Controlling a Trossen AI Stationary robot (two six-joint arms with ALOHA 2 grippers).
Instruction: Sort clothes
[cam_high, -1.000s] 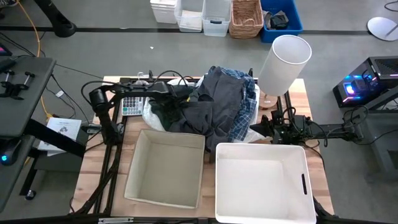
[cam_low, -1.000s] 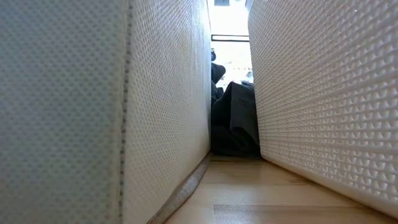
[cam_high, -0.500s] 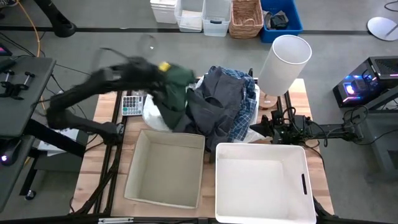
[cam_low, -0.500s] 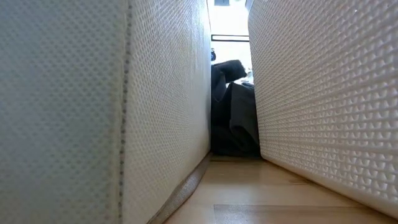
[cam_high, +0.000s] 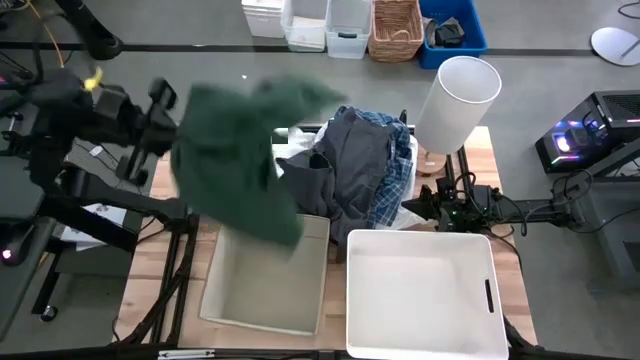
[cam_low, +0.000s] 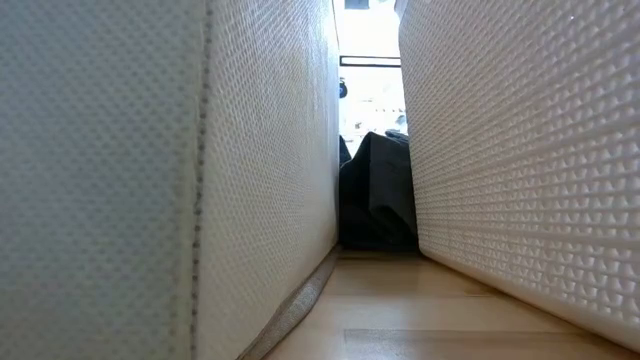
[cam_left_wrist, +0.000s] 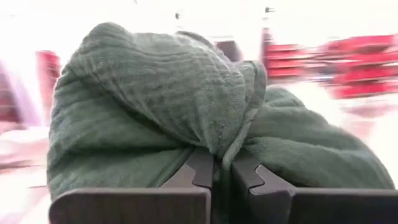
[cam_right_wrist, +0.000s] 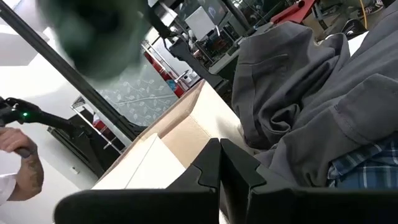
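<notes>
Sorting, carry step: left gripper (cam_left_wrist: 214, 171) pinching green garment (cam_high: 235, 160), aloft upper left above beige bin (cam_high: 222, 300); next, lower and release inside; right gripper (cam_right_wrist: 219, 163) pressed together beside pile (cam_high: 360, 165).

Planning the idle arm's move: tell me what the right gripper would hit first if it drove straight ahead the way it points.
Probably the dark grey garment on the clothes pile: the right gripper, fingers shut, points at its folds with nothing between, though depth is uncertain.

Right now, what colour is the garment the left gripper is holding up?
Dark green garment, clamped in the left gripper; the left wrist view shows it best.
</notes>
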